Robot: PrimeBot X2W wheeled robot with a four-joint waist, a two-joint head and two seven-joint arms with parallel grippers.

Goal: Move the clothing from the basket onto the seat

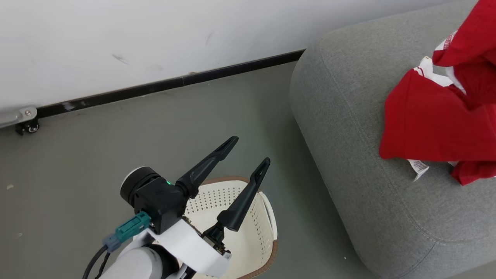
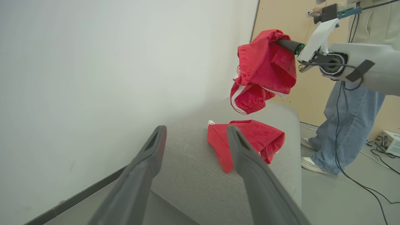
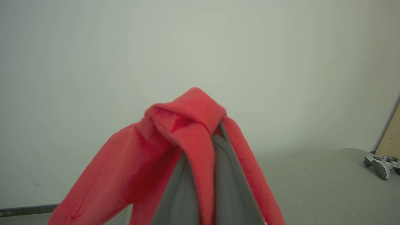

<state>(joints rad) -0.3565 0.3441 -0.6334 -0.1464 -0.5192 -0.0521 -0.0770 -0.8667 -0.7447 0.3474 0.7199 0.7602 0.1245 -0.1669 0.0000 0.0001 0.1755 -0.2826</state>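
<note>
My left gripper (image 1: 249, 152) hangs open and empty above the cream-white basket (image 1: 267, 228), whose visible inside holds no cloth. One red garment (image 2: 250, 140) lies on the light-grey seat (image 1: 348, 116). A second red garment (image 2: 265, 70) with white trim dangles above the seat from my right gripper (image 2: 278, 42), which is shut on it. In the right wrist view the red cloth (image 3: 187, 140) drapes over the closed fingers (image 3: 225, 175). In the head view the red clothing (image 1: 438, 116) covers the seat's right part.
A white wall with a dark baseboard (image 1: 174, 83) runs behind the grey floor. A caster (image 1: 27, 126) shows at the far left. A person in jeans (image 2: 347, 125) stands beyond the seat among cables. A game controller (image 3: 382, 162) rests on the seat.
</note>
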